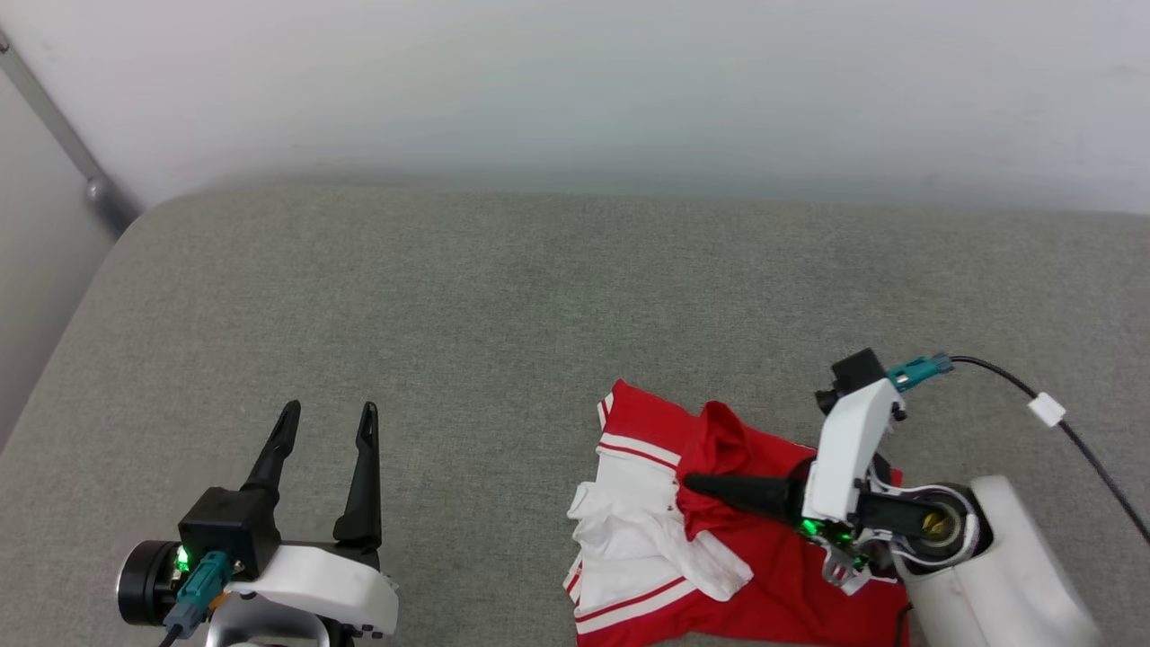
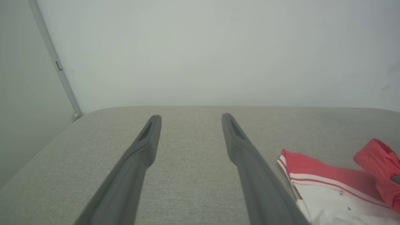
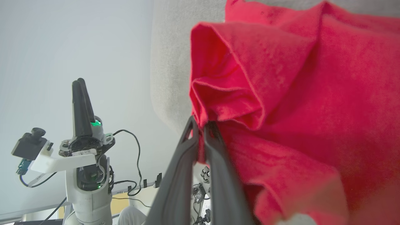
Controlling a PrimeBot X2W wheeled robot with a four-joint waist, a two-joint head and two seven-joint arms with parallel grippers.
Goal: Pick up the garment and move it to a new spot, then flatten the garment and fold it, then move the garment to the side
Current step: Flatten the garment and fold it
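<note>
The garment (image 1: pixel 773 575) lies crumpled on the grey cushioned surface (image 1: pixel 503 314) at the near right, red body with white sleeves and red stripe trim. My right gripper (image 1: pixel 690 483) points left over it and is shut on a raised fold of its red cloth. In the right wrist view the fingertips (image 3: pixel 194 125) pinch that fold of the garment (image 3: pixel 312 93). My left gripper (image 1: pixel 328 415) hovers at the near left, open and holding nothing, well apart from the shirt. The left wrist view shows the left gripper (image 2: pixel 190 118) spread wide over bare cushion, with the garment (image 2: pixel 328 181) at its right.
A white wall (image 1: pixel 575 90) runs behind the surface. A grey pole (image 1: pixel 63 135) slants down at the far left, where the cushion's edge drops off. A black cable (image 1: pixel 1078 440) trails from my right wrist. The left arm (image 3: pixel 82 109) appears in the right wrist view.
</note>
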